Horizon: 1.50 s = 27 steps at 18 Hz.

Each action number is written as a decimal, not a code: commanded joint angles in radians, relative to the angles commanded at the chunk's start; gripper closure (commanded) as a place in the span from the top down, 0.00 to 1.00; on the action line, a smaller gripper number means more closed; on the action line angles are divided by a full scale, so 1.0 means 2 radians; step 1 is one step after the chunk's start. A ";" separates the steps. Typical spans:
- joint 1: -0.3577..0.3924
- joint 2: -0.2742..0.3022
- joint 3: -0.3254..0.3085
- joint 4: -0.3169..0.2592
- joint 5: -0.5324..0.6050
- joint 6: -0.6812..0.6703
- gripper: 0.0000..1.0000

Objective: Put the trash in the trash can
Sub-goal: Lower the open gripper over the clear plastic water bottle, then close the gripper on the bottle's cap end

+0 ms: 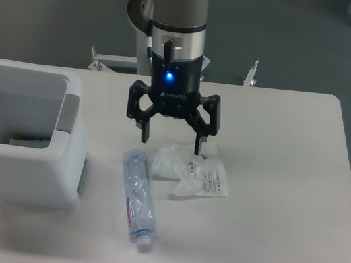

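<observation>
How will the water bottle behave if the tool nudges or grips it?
The water bottle lies on its side on the table, so a sideways nudge would probably roll it. It looks clear and empty: likely light, and its thin walls may buckle under a firm squeeze.

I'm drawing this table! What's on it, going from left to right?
Trash can → water bottle → plastic bag. The open gripper hovers above, between bottle and bag.
</observation>
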 joint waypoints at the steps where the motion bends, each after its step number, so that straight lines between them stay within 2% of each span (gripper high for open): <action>1: 0.000 0.000 -0.002 0.005 0.000 0.001 1.00; 7: -0.002 -0.014 -0.002 0.012 0.020 0.016 1.00; 10: -0.004 -0.042 -0.006 0.072 0.019 0.015 1.00; 13: -0.011 -0.069 0.007 0.078 0.019 -0.053 1.00; 15: -0.025 -0.092 0.026 0.080 0.018 -0.074 1.00; 18: -0.047 -0.144 0.083 0.080 0.018 -0.133 1.00; 20: -0.053 -0.174 0.107 0.080 0.017 -0.161 1.00; 22: -0.065 -0.194 0.120 0.080 0.017 -0.163 1.00; 27: -0.066 -0.225 0.127 0.080 0.015 -0.167 1.00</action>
